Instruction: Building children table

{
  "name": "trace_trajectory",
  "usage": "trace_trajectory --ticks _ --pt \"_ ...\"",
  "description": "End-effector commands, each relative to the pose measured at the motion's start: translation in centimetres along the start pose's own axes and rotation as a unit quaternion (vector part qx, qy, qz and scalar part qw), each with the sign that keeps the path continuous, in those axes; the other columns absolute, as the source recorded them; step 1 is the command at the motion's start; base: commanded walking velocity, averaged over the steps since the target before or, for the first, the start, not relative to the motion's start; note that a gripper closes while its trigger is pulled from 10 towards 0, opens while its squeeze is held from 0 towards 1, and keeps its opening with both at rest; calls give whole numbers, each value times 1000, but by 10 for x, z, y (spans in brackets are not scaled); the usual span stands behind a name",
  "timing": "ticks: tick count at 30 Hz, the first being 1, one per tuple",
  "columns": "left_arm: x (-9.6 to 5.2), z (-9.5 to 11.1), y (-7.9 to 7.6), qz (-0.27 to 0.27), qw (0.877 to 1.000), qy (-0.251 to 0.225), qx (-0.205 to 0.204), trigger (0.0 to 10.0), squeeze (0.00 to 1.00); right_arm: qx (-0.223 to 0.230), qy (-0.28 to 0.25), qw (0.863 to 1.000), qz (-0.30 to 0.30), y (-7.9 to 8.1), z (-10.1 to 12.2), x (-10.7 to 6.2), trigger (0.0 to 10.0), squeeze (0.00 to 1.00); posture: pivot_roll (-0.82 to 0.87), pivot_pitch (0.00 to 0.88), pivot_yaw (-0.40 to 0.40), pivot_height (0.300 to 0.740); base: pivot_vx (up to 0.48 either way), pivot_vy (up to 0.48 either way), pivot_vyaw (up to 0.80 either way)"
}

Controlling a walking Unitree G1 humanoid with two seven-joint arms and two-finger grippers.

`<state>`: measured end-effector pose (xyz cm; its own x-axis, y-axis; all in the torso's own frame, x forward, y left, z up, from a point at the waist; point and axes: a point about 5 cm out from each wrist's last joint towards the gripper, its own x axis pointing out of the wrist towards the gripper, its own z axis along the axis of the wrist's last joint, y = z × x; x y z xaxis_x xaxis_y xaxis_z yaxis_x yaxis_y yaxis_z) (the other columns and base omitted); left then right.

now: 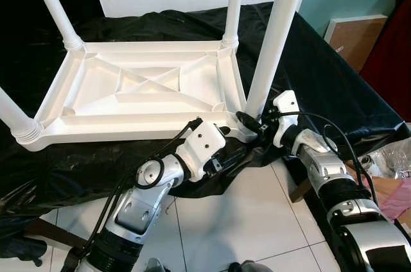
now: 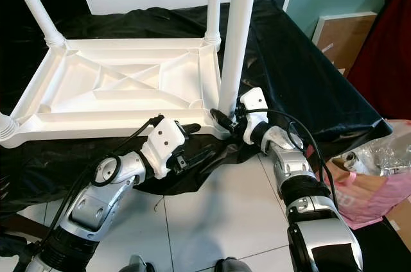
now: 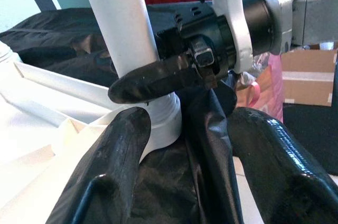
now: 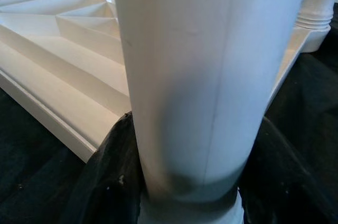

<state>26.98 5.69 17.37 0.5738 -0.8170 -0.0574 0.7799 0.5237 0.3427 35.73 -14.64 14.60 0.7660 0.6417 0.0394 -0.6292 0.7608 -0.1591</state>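
Upturned white plastic child's table is what I have in front of me, lying on its top on a black sheet spread over a raised surface, with the ribbed underside facing up: a raised rim, diagonal braces crossing in the middle, and a ringed socket at each corner. Four round white legs stand up from those sockets; the nearest one, the near-right leg, rises from the corner closest to both arms. My right gripper is at the base of that leg, and in the right wrist view the leg sits between the two black fingers, which press on either side of it, so I read it as clamped on the leg. My left gripper is just beside the same corner, below the rim, over the draped sheet; the left wrist view shows its fingers spread apart with nothing between them but sheet, and the socket just beyond. All four leg tops run out of frame. The near-left leg is cut off by the edge. A crumpled plastic bag sits on a black surface at right; I cannot make out its contents.
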Motion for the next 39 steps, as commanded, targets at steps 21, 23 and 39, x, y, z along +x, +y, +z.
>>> trace_trajectory --ticks 21,23,39 --pt "2 -12 2 28 999 9 -14 10000 0 83 38 956 -280 33 -35 3 10000 0 -4 42 -41 740 0 0 0" --pt "1 -12 2 31 999 8 -16 10000 0 98 33 947 -305 40 -35 6 10000 0 0 45 -34 740 0 0 0" --pt "2 -13 -2 20 1000 8 -20 10000 0 108 -3 945 -310 51 -26 5 10000 1000 -6 36 -27 740 0 0 0"
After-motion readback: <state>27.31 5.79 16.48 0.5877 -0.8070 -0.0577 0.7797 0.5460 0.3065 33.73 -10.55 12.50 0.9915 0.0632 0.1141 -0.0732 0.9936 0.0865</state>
